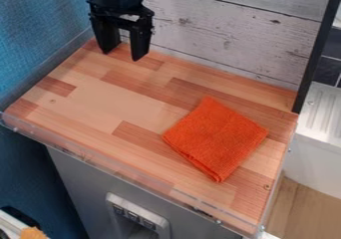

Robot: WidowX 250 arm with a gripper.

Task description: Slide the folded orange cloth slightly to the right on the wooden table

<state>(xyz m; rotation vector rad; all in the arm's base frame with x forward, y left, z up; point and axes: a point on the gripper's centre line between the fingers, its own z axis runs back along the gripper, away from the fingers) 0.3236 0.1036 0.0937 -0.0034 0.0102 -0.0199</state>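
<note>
The black gripper [122,53] hangs at the upper left, over the back left corner of the wooden counter [113,103]. Its two fingers point down and stand apart, with nothing between them. An orange cloth [216,137] lies folded on the right half of the counter, well away from the gripper, toward the front right.
A whitewashed plank wall [226,39] runs along the back, and a blue wall [40,34] closes the left. A black post [313,59] rises at the back right corner. A clear low rim [133,179] edges the counter's front.
</note>
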